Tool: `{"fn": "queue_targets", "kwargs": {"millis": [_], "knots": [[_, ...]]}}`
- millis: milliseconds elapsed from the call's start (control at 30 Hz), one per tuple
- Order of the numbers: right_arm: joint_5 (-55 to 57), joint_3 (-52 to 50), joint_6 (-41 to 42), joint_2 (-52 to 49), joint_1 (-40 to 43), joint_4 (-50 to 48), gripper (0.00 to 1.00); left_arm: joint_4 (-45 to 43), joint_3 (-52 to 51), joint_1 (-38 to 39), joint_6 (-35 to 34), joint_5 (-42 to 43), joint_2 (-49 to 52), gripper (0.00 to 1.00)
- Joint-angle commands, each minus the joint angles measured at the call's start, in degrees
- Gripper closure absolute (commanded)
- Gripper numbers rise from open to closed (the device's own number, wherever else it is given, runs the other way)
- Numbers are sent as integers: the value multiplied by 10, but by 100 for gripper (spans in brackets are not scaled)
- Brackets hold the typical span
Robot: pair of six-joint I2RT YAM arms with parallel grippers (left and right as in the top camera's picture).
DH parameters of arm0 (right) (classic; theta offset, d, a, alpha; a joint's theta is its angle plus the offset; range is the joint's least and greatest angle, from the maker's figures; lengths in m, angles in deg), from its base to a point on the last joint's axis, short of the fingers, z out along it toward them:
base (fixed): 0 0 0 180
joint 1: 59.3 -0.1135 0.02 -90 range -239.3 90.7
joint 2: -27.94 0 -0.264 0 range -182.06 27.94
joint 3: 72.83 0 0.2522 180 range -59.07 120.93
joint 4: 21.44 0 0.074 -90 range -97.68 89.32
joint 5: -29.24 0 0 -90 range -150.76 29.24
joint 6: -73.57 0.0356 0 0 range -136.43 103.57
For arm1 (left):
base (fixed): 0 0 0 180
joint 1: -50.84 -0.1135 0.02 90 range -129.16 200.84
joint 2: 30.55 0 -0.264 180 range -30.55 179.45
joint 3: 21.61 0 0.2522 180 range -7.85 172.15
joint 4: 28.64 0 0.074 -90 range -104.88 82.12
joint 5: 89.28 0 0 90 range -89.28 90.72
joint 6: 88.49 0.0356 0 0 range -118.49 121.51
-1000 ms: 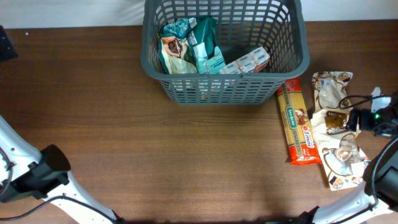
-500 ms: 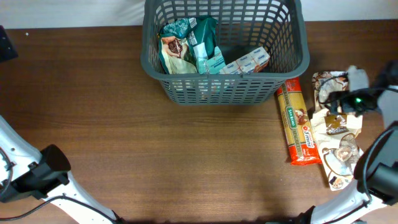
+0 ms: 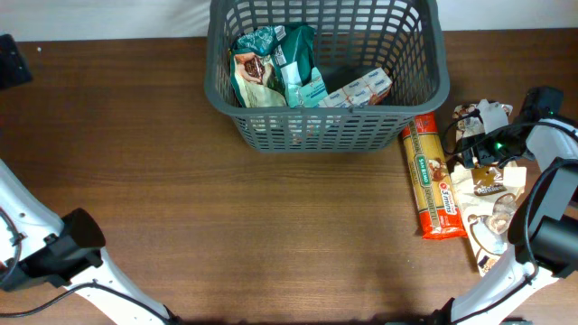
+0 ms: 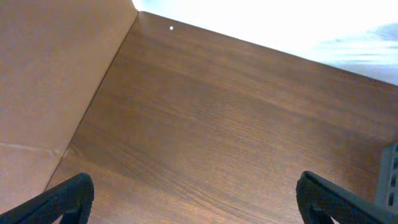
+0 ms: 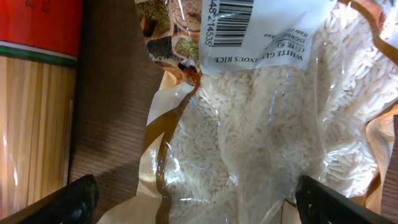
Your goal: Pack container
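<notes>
step: grasp white rice bag (image 5: pixel 267 124) | right gripper (image 5: pixel 199 205): jaws spread wide, hovering just above the bag; should descend straight, pinch a bunched fold, avoid spaghetti packet (image 3: pixel 432 185) alongside | left gripper (image 4: pixel 199 202): wide, empty | grey lattice basket (image 3: pixel 316 134): far-centre, partly filled

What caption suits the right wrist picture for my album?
Open right gripper above a clear plastic bag of white rice, long red-labelled spaghetti packet alongside.

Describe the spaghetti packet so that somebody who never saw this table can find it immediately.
Find the big grey basket at the far edge of the table. By its front right corner lies the spaghetti packet, long and narrow. Unlike the cream rice bags beside it, it is straight, with a red end.
</notes>
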Motion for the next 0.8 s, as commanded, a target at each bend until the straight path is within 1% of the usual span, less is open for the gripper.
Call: {"fn": "queue_targets", "kwargs": {"millis": [0,67,300,600,700,767], "knots": [[-2,-1,19,-15,1,-11,1,2,-1,6,-7,8,4,1],[-3,-1,33,-15,1,-12,1,3,-1,9,-7,8,4,1],[11,-4,33,-15,5,-31,1,10,-1,15,-7,8,4,1],[12,-5,33,-15,39,-62,1,26,-1,16,-7,8,4,1],[10,-5,33,-15,46,-63,33,31,-1,16,-7,8,4,1],[8,-5,35,-15,49,-63,43,33,-1,16,-7,8,4,1]]}}
